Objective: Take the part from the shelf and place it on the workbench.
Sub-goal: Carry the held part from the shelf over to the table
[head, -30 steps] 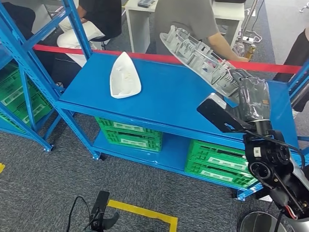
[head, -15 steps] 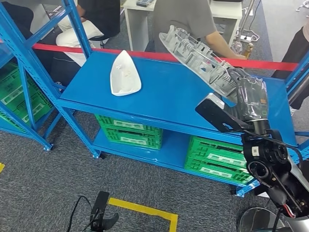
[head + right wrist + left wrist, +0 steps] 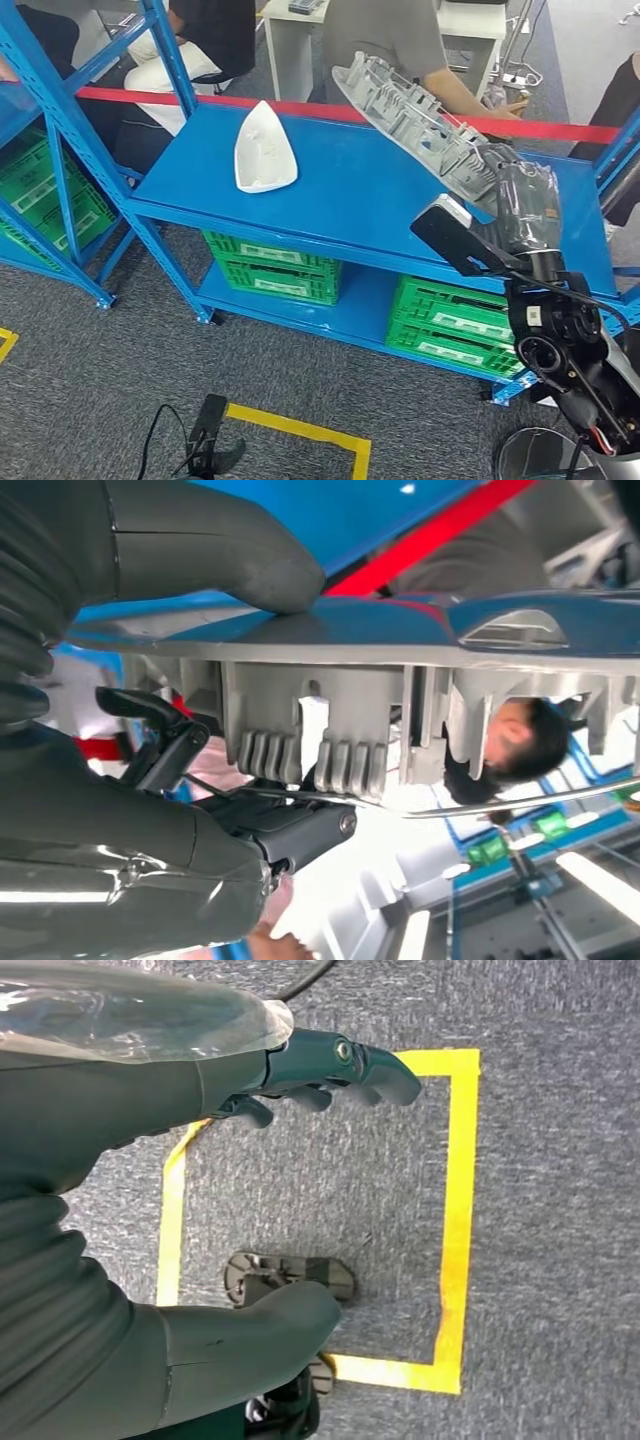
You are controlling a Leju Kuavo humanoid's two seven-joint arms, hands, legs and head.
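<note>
Head view looks down from high at the blue shelf [image 3: 355, 195], right hand [image 3: 521, 205] lower right. Right wrist view sits close behind that hand, sharing the shelf. Left wrist view faces carpet [image 3: 543, 1260] past the left hand [image 3: 226, 1190].

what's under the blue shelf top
Two stacks of green crates sit on the lower shelf. Their contents are hidden by the shelf top.
</note>
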